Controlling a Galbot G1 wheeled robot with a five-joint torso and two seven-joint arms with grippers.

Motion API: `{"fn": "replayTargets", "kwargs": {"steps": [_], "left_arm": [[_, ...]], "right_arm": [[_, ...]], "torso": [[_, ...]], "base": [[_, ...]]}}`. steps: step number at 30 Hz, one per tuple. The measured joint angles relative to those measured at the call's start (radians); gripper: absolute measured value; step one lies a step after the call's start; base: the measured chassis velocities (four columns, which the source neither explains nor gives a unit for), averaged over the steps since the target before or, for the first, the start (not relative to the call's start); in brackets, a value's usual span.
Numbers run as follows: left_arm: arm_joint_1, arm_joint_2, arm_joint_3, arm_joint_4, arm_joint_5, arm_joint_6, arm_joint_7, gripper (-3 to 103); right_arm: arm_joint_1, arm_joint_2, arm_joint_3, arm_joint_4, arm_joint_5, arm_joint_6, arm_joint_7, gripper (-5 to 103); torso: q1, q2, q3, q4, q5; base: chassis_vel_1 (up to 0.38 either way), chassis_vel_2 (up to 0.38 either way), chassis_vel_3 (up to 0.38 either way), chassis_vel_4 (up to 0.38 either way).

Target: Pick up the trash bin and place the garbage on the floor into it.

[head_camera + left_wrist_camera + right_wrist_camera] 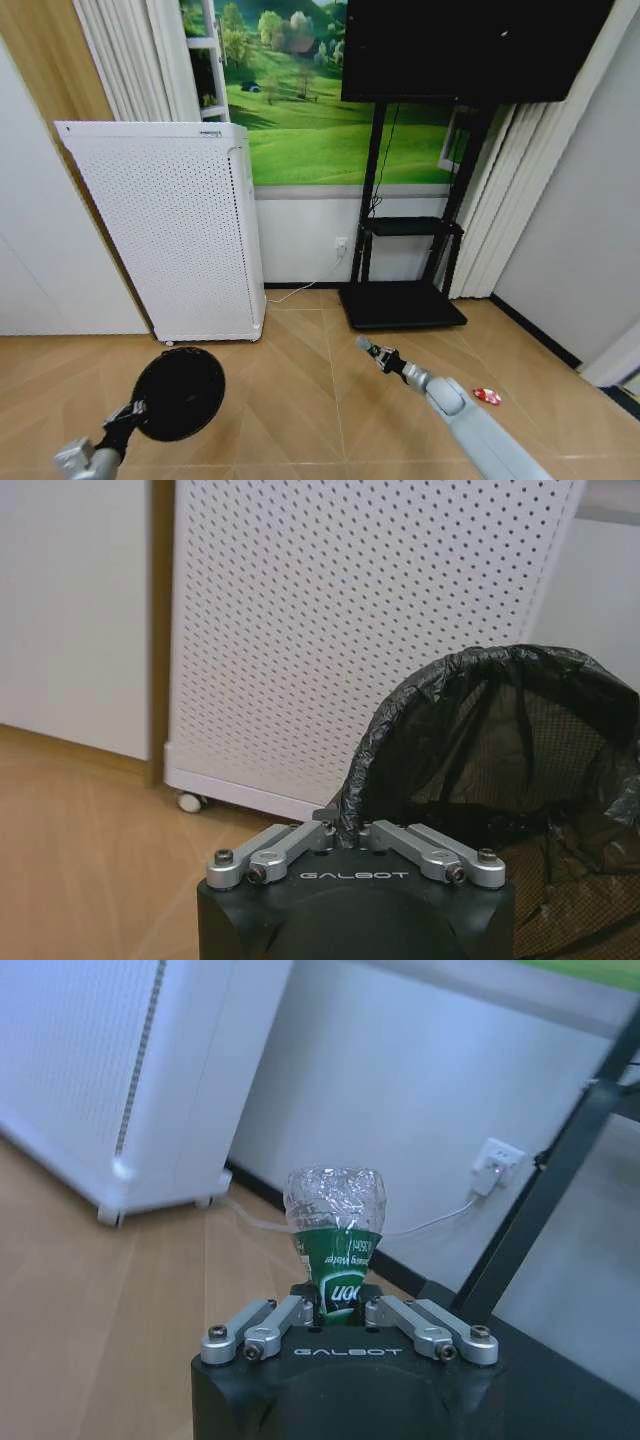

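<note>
The black round trash bin [178, 393] hangs off the floor at the lower left, its mouth turned toward me. My left gripper [130, 412] is shut on its rim. In the left wrist view the fingers [300, 842] pinch the bin's rim, which is covered by a black bag [500, 750]. My right gripper [372, 350] reaches out over the floor in the middle, shut on a crushed green-and-white piece of garbage [335, 1230]. A red-and-white wrapper [487, 396] lies on the floor to the right of that arm.
A tall white perforated appliance [170, 230] stands on castors against the left wall, just behind the bin. A black TV stand [402, 300] with a low base sits at the back wall. A cable runs to a wall outlet [497, 1165]. Open wood floor lies between the arms.
</note>
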Motion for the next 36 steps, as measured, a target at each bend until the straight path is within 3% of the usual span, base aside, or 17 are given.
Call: {"fn": "replayTargets", "kwargs": {"steps": [1,3,5,7,9,12,13,15,20,26,30,36], "left_arm": [[0.000,0.000,0.000,0.000,0.000,0.000,0.000,2],[-0.121,0.057,0.200,0.042,-0.087,-0.014,-0.086,2],[-0.154,0.070,0.247,0.055,-0.106,-0.014,-0.105,2],[-0.284,0.102,0.392,0.109,-0.158,-0.016,-0.151,2],[-0.317,0.106,0.427,0.123,-0.170,-0.016,-0.158,2],[-0.489,0.109,0.604,0.199,-0.251,-0.015,-0.200,2],[-0.489,0.109,0.604,0.199,-0.251,-0.015,-0.200,2],[-0.581,0.086,0.696,0.252,-0.285,-0.010,-0.214,2],[-0.684,0.047,0.803,0.310,-0.327,0.002,-0.226,2],[-0.816,0.004,0.959,0.338,-0.446,0.054,-0.261,2],[-0.862,-0.001,1.021,0.315,-0.511,0.094,-0.268,2],[-0.859,0.023,1.026,0.240,-0.561,0.120,-0.267,2]], "right_arm": [[0.000,0.000,0.000,0.000,0.000,0.000,0.000,18],[-0.089,0.004,0.050,0.114,0.092,-0.031,0.043,18],[-0.103,0.006,0.058,0.135,0.110,-0.039,0.050,18],[-0.147,0.009,0.082,0.218,0.196,-0.067,0.078,18],[-0.156,0.009,0.086,0.237,0.219,-0.072,0.082,18],[-0.204,-0.003,0.113,0.338,0.316,-0.090,0.088,18],[-0.204,-0.003,0.113,0.338,0.316,-0.090,0.088,18],[-0.234,-0.006,0.133,0.395,0.344,-0.098,0.089,18],[-0.269,-0.003,0.142,0.481,0.358,-0.106,0.096,18],[-0.289,0.000,0.110,0.563,0.358,-0.054,0.065,18],[-0.289,0.006,0.076,0.562,0.351,-0.014,0.043,18],[-0.268,0.021,0.031,0.506,0.313,0.026,0.021,18]], "torso": [[0.000,0.000,0.000,0.0000,0.0000],[0.000,0.000,0.000,-0.0008,-0.0009],[0.000,0.000,0.000,-0.0008,-0.0006],[0.000,0.000,0.000,-0.0007,-0.0005],[0.000,0.000,0.000,-0.0005,-0.0003],[0.000,0.000,0.000,-0.0006,-0.0005],[0.000,0.000,0.000,-0.0006,-0.0005],[0.000,0.000,0.000,-0.0008,-0.0006],[0.000,0.000,0.000,-0.0004,-0.0003],[0.000,0.000,0.000,-0.0005,-0.0004],[0.000,0.000,0.000,-0.0005,-0.0004],[0.000,0.000,0.000,-0.0005,-0.0005]], "base": [[0.000,0.000,0.000,0.000],[0.000,0.000,0.000,0.000],[0.000,0.000,0.000,0.000],[0.000,0.000,0.000,0.000],[0.000,0.000,0.000,0.000],[0.000,0.000,0.000,0.000],[0.000,0.000,0.000,0.000],[0.000,0.000,0.000,0.000],[0.000,0.000,0.000,0.000],[0.000,0.000,0.000,0.000],[0.000,0.000,0.000,0.000],[0.000,0.000,0.000,0.000]]}}
